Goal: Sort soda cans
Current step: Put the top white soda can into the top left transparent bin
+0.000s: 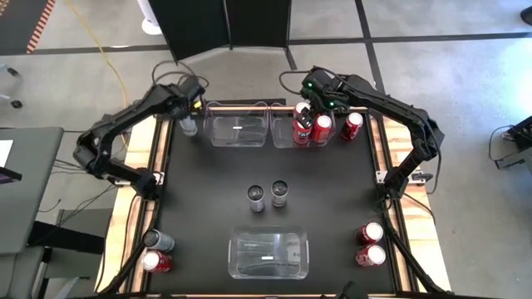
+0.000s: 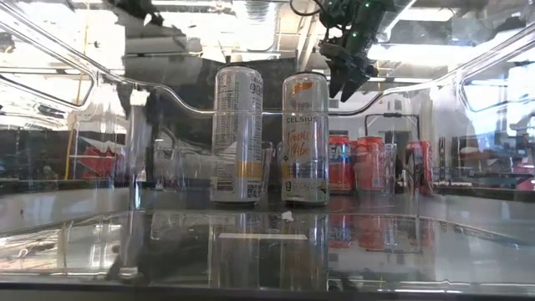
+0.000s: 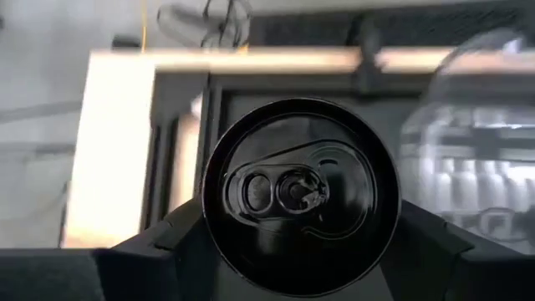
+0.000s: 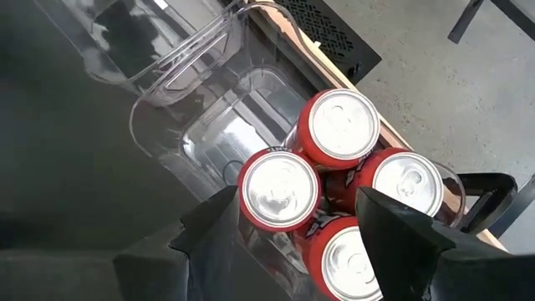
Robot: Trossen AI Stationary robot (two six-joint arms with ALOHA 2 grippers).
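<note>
While I read the high view first, I judge the sort roughly half done: the right bin at the far edge holds a cluster of red cans, with one more red can just beside it, whether inside or outside I cannot tell; the left bin next to it looks empty, as does the near bin. Left to sort, as I see it: two silver cans at mid-table, a silver and a red can at the near left corner, and two red cans at the near right. The left gripper is beside the left bin, the right gripper over the red cluster. At table level, the silver pair stands upright, side by side, with red cans behind and the right gripper above them, fingers apart and empty. Through the left wrist, the left gripper is clamped on an upright held can, not yet in a bin. Through the right wrist, four red cans stand packed in the clear bin, fingers spread wide above them.
</note>
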